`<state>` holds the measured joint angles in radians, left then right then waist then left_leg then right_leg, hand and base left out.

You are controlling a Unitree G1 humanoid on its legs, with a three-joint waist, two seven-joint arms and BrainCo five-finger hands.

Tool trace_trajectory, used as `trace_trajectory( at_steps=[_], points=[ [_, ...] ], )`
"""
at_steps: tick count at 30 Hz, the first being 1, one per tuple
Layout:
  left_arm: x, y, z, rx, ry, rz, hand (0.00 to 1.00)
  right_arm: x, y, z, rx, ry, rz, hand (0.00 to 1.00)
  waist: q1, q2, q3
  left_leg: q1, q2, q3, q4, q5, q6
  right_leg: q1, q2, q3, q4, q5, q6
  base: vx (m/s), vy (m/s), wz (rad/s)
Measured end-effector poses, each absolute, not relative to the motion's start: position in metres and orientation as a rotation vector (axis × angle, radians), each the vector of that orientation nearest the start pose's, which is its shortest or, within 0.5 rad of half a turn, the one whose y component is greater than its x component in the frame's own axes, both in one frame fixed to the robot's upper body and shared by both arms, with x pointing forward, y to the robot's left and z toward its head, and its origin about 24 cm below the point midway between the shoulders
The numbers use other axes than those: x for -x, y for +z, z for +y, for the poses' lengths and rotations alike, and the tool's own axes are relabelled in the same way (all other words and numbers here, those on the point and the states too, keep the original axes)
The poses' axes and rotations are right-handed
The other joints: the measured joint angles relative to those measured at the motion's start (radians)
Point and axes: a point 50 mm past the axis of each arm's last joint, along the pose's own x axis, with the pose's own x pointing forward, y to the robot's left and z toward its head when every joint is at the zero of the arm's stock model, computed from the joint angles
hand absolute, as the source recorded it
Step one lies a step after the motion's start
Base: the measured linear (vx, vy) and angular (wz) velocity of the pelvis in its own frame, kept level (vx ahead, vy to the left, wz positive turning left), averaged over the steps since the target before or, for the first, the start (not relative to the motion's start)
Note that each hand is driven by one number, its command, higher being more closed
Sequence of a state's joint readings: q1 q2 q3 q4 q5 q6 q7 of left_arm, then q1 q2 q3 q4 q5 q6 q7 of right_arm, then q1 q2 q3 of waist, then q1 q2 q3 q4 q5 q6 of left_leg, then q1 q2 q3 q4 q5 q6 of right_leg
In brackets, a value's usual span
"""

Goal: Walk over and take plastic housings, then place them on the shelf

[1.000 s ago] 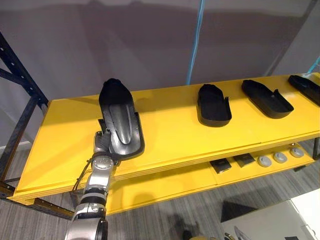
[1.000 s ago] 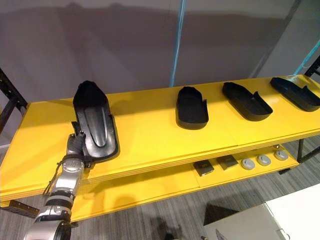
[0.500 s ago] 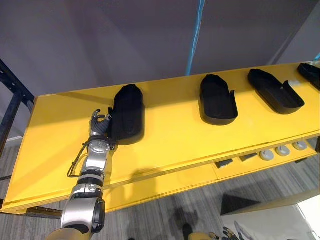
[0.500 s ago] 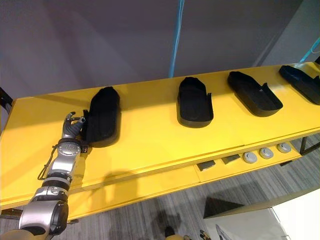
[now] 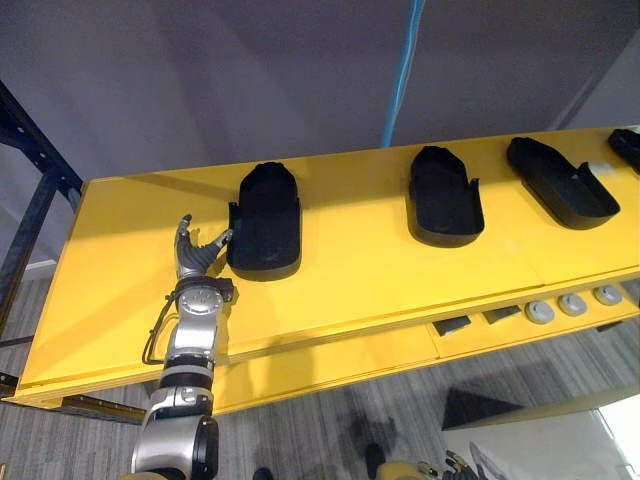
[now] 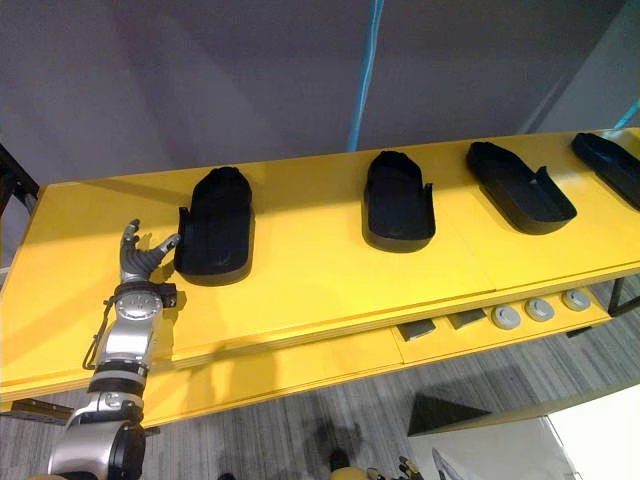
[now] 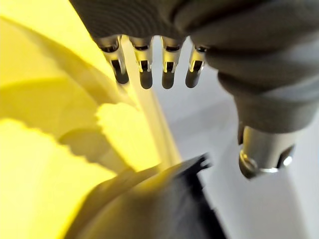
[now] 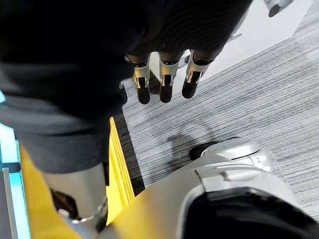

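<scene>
Placing step looks basically done: the housing (image 5: 265,218) lies flat on the shelf (image 5: 350,285), long axis running front to back, rounded end toward the wall. The left hand (image 5: 196,255) is spread wide just beside it, holding nothing. Next I'd pull that arm clear and go fetch another. The right hand (image 8: 166,84) hangs loose, fingers straight.

The left black moulded plastic housing (image 5: 265,220) looked matt and smooth to me. The yellow painted shelf board (image 5: 360,285) had a soft sheen. My left hand (image 5: 197,262) showed shiny silver metal fingers (image 7: 145,74) under a dark, ribbed, cloth-like cover.
</scene>
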<state>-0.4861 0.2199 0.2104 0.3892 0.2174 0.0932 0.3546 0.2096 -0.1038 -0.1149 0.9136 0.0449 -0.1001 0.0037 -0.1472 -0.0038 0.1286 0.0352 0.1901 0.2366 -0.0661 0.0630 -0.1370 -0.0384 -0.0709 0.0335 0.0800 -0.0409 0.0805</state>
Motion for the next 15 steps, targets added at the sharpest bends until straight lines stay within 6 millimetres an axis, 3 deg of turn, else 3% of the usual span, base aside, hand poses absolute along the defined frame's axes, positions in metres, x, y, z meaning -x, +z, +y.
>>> trace_trajectory(
  at_steps=[5, 10, 11, 15],
  points=[
    [-0.319, 0.139, 0.224, -0.282, 0.572, -0.282, 0.00, -0.079, -0.152, -0.212, 0.005, -0.225, 1.001, 0.00, 0.012, 0.000, 0.000, -0.002, 0.000, -0.019, 0.013, -0.002, 0.002, 0.013, -0.002, -0.013, 0.000, -0.002, -0.001, 0.00, -0.002, 0.08],
    [-0.290, 0.150, 0.206, -0.275, 0.533, -0.434, 0.00, -0.078, -0.152, -0.214, 0.010, -0.227, 1.004, 0.00, 0.028, 0.004, 0.000, -0.006, 0.003, -0.025, 0.055, -0.024, 0.003, 0.024, -0.004, -0.008, 0.019, -0.027, 0.007, -0.06, -0.004, 0.04],
    [-0.284, 0.151, 0.200, -0.277, 0.510, -0.460, 1.00, -0.077, -0.152, -0.215, 0.011, -0.228, 1.007, 0.00, 0.033, 0.006, -0.001, -0.007, 0.003, -0.024, 0.060, -0.028, 0.003, 0.024, -0.005, -0.005, 0.019, -0.034, 0.015, -0.07, 0.008, -0.04],
    [-0.266, 0.149, 0.170, -0.257, 0.354, -0.529, 1.00, -0.072, -0.153, -0.217, 0.016, -0.231, 1.023, 0.00, 0.052, 0.016, -0.008, -0.012, -0.001, -0.022, 0.063, -0.038, 0.010, 0.021, -0.007, 0.007, 0.018, -0.036, 0.017, -0.02, 0.008, -0.02]
  ],
)
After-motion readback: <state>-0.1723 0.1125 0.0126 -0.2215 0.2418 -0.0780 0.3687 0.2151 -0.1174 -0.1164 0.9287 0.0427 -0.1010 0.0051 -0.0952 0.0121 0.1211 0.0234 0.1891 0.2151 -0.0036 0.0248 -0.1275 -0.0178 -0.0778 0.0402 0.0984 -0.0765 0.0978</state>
